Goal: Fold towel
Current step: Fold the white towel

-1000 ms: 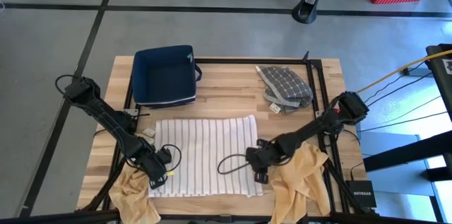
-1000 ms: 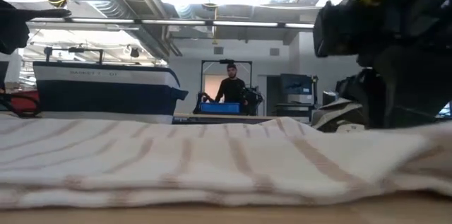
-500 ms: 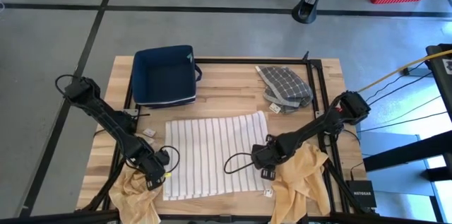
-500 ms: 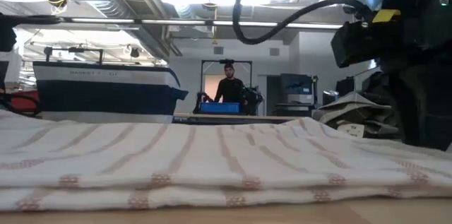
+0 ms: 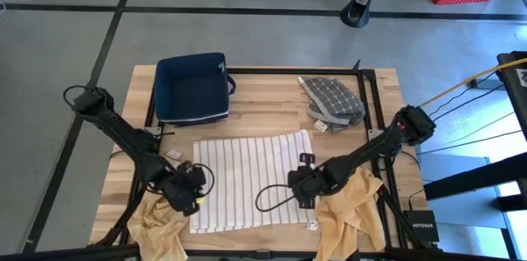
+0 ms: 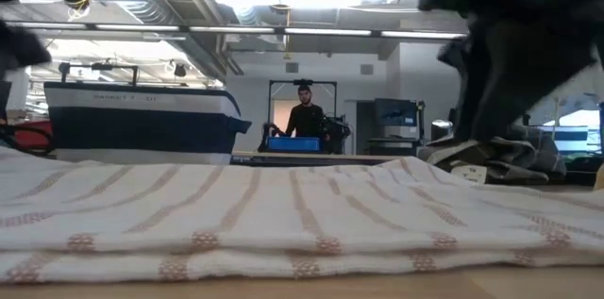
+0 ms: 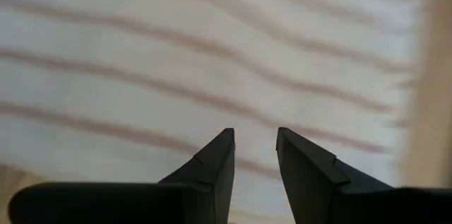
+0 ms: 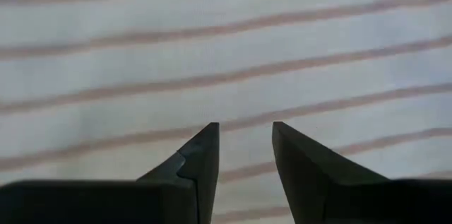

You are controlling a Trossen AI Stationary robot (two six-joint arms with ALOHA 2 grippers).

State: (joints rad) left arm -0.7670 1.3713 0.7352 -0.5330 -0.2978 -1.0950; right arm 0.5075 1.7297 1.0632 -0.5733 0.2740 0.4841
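Note:
A white towel with thin brown stripes (image 5: 254, 180) lies flat on the wooden table, folded into two layers, as its near edge (image 6: 283, 263) shows in the low view. My left gripper (image 5: 193, 188) hangs over the towel's near left part. Its fingers (image 7: 254, 150) are open with only striped cloth (image 7: 212, 54) below them. My right gripper (image 5: 301, 180) hangs over the towel's right part, a little in from the right edge. It is also open (image 8: 245, 143) and holds nothing, with the cloth (image 8: 226, 54) beneath it.
A navy bin (image 5: 191, 88) stands at the far left, and a grey checked cloth (image 5: 332, 103) lies at the far right. Yellow cloths hang at the near left (image 5: 156, 224) and near right (image 5: 350, 207) corners. A person (image 6: 308, 115) stands in the room behind the table.
The towel has shifted a little toward the table's right edge. Its near right part, humped up a second ago, now lies flat. Both grippers have then risen off the cloth and come slightly inward and toward the far edge, while the towel stays still.

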